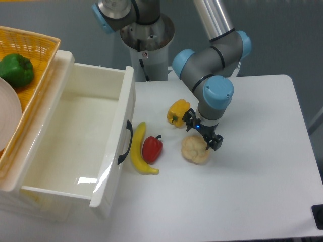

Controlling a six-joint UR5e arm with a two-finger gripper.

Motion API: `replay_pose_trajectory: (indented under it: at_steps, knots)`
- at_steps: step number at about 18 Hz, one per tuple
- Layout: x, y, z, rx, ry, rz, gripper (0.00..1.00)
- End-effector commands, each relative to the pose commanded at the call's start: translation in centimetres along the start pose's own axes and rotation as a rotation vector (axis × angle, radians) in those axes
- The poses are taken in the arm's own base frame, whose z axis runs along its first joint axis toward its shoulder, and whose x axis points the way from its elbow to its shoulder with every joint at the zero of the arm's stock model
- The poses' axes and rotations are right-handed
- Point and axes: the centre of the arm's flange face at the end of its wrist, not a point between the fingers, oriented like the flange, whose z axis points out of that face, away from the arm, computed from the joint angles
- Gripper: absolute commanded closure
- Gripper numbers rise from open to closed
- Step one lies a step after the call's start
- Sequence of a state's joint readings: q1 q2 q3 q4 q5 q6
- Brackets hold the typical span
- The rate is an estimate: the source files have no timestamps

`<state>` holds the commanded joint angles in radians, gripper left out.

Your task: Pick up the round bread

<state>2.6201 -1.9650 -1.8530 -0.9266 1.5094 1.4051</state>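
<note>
Hovering my hand [201, 131] with fingers apart over the round bread [196, 149], which sits on the bench [262, 166] beside the yellow pepper [178, 112], I judge grasp and lift remain.

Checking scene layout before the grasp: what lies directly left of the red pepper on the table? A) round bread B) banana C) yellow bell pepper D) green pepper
B: the banana lies between the red pepper and the drawer front, touching the pepper's left side.
</note>
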Motion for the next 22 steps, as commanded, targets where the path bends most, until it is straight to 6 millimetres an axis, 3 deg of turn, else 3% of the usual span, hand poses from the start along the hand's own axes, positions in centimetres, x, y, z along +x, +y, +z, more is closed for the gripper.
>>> replay_pose_trajectory:
  at_steps: [6,9,11,12,13,22]
  knots:
    - [0.1,0.1,0.7,0.001,-0.017,0.003,0.20]
    - [-0.1,0.1,0.8,-0.001,-0.025,0.005,0.35]
    - [-0.4,0.0,0.7,-0.001,-0.030,0.006,0.66]
    - [-0.6,0.1,0.7,-0.004,-0.032,0.005,0.87]
    - [-0.9,0.1,0.3,-0.004,-0.040,0.007,1.00]
    - [-4.4,0.4,-3.0,-0.012,-0.092,-0.042,1.00]
